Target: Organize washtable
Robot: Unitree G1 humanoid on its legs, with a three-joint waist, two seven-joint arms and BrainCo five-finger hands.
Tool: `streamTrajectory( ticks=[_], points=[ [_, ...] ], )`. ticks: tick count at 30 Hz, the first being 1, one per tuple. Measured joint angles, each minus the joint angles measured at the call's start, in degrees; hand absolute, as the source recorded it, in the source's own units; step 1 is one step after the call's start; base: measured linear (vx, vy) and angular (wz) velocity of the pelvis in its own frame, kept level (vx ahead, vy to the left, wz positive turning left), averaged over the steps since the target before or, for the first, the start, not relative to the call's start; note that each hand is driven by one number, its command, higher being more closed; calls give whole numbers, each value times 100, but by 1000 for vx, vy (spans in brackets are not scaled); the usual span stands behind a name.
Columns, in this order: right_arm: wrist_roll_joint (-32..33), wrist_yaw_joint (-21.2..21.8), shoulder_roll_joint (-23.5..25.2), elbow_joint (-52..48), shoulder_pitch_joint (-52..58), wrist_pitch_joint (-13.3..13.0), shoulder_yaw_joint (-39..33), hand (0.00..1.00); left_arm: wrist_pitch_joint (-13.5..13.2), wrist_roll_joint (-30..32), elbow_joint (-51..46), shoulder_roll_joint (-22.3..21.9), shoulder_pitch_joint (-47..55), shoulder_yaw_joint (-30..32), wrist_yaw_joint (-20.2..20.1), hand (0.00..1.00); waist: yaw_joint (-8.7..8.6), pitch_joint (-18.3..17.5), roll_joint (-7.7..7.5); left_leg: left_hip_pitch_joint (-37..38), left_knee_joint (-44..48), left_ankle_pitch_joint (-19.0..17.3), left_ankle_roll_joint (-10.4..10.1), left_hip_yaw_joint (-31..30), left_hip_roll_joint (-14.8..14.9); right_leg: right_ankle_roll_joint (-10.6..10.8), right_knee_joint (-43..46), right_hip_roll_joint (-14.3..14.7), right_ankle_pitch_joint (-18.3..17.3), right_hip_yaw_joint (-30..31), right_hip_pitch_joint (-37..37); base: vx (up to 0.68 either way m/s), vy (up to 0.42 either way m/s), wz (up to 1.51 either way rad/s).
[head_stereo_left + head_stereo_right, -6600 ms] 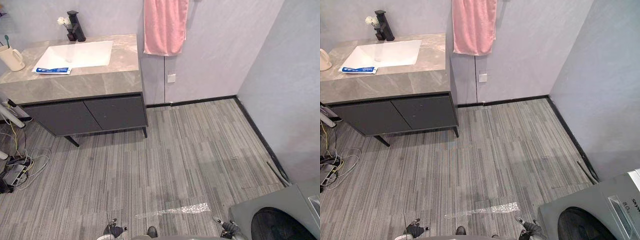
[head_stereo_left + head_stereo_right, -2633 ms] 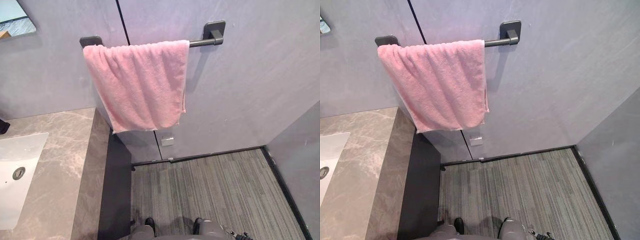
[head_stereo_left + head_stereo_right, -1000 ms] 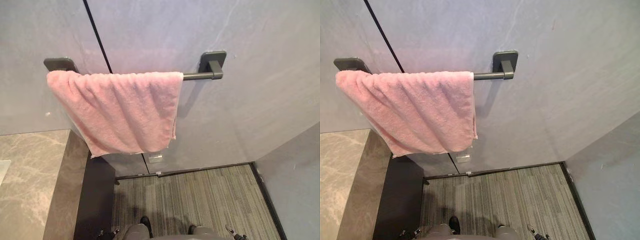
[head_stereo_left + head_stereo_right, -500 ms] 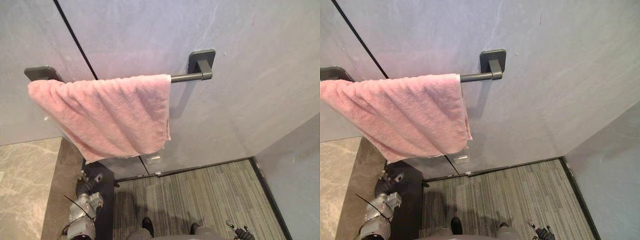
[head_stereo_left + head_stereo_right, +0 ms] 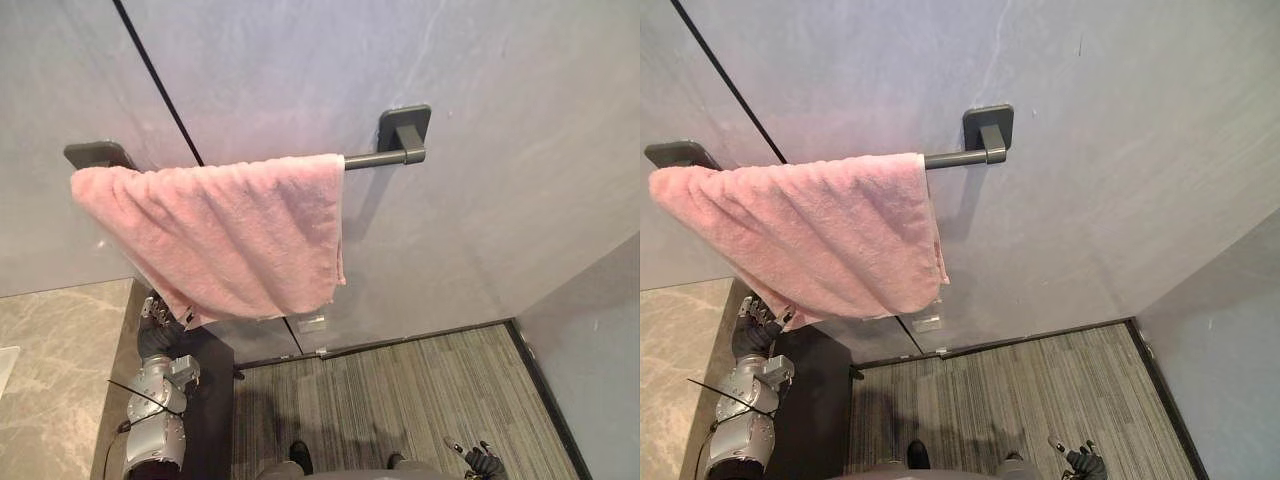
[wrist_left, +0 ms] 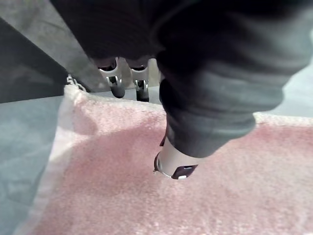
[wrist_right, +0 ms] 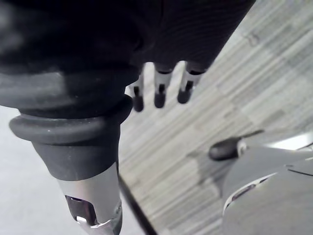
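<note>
Right hand (image 5: 479, 461) hanging low over the striped floor (image 5: 400, 390), fingers loose and straight. Left hand (image 5: 160, 318) reaching up at the pink towel's (image 5: 235, 230) lower corner, fingers straight past the hem, thumb lying on the cloth, nothing clamped. Towel draping over the dark wall bar (image 5: 375, 159).

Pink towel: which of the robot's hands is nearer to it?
Left. The left hand is at the pink towel's lower corner; the right hand hangs low near the floor, well away.

Left arm (image 5: 155, 445) silver-grey, jointed segments; left hand (image 5: 157, 318): dark ribbed cover (image 6: 210, 73), silver fingers (image 6: 116, 81), dark tips.
</note>
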Motion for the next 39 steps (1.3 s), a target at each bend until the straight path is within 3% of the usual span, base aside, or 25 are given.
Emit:
streamTrajectory(
  ticks=[11, 23, 29, 39],
  points=[
    [-137, 53, -14, 13, 91, 26, 5, 0, -123, -5, -450, 230, -1, 134, 177, 0, -1, -120, 15, 4, -112, 67, 85, -21, -14, -25, -157, 19, 115, 1, 21, -12, -2, 0],
    [-216, 193, -71, 43, 113, 53, 48, 0, -121, -792, -288, 1179, -47, 43, -435, 0, 38, -134, -5, -1, -121, 74, 81, -20, -13, -24, -177, 24, 115, 9, 11, 0, 0, 0],
    [-220, 281, -131, 226, 114, 60, 47, 0, -110, -1014, -138, 1599, -240, -253, -683, 0, 175, -135, -4, -57, -122, 81, 74, -15, -14, -2, -282, 30, 175, 18, 1, 0, 0, 0],
    [-223, 312, -136, 243, 122, 68, 54, 0, -48, -1232, -65, 2181, -384, -921, -1232, 0, 164, -197, 72, -96, -121, 119, 96, 15, -14, -15, -377, 39, 294, 41, -15, -14, -4, -1]
  ],
)
